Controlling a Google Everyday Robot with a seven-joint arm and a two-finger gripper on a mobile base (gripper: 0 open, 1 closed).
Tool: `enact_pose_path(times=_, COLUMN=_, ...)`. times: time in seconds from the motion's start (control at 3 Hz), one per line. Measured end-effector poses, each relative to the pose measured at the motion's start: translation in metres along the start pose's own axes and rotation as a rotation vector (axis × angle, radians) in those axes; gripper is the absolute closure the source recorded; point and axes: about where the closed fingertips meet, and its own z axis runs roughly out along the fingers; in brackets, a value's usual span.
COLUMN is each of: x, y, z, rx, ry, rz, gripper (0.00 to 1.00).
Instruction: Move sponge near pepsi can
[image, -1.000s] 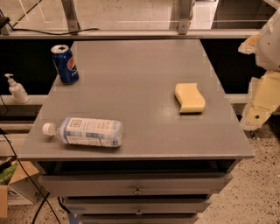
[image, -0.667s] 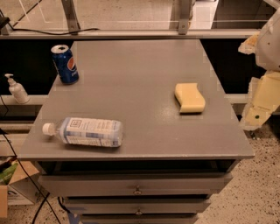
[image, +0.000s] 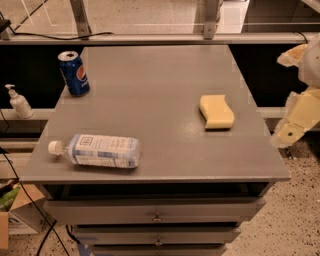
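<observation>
The pale yellow sponge (image: 216, 111) lies flat on the right side of the grey table (image: 150, 80). The blue pepsi can (image: 74, 73) stands upright at the table's far left corner, well apart from the sponge. My cream-coloured gripper (image: 295, 117) hangs at the right edge of the view, beside and just off the table's right side, to the right of the sponge and not touching it.
A clear plastic bottle with a white cap (image: 97, 150) lies on its side near the front left. A pump dispenser (image: 19, 102) stands on a ledge left of the table. Drawers (image: 156, 216) sit below the top. A rail (image: 150, 37) runs behind.
</observation>
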Motion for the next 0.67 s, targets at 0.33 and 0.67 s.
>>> enact_pose_path(times=0.33, x=-0.018, y=-0.014, z=0.039, rx=-0.056, ry=-0.212, rz=0.032, gripper=0.00)
enact_pose_path(times=0.67, x=-0.036, y=-0.008, z=0.042, rx=-0.101, ry=-0.296, rz=0.054, gripper=0.00)
